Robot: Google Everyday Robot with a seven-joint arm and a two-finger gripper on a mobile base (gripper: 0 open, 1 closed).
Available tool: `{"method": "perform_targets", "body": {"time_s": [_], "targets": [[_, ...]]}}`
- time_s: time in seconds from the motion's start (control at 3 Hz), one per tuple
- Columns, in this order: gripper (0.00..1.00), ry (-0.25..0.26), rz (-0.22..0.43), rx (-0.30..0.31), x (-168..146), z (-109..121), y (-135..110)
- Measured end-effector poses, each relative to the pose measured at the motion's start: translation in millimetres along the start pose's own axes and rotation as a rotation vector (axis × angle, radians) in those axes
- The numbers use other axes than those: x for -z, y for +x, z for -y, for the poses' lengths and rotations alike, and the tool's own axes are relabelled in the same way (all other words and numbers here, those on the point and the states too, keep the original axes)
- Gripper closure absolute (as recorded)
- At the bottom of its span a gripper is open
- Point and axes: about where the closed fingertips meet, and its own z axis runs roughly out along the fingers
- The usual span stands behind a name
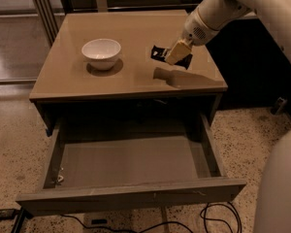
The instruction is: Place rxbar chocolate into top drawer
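The rxbar chocolate is a small black wrapper bar held between the tan fingers of my gripper. The gripper is shut on it and holds it a little above the right part of the table top; its shadow falls on the table just below. The top drawer is pulled out wide under the table front. Its grey bottom shows nothing but a small bit at the left front corner. The gripper is behind and above the drawer's right half.
A white bowl stands on the table's left middle. My white arm reaches in from the upper right and my body fills the lower right. Cables lie on the floor under the drawer front.
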Motion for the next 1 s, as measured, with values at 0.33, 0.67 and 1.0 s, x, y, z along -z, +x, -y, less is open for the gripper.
{"method": "perform_targets", "body": {"time_s": [0.33, 0.67, 1.0], "targets": [[1.00, -0.011, 0.033, 0.016, 17.6, -21.3, 8.7], [1.00, -0.002, 0.074, 0.050, 36.0, -52.0, 23.2], [1.00, -0.028, 0.088, 0.072, 33.7, -87.9, 48.7]]}}
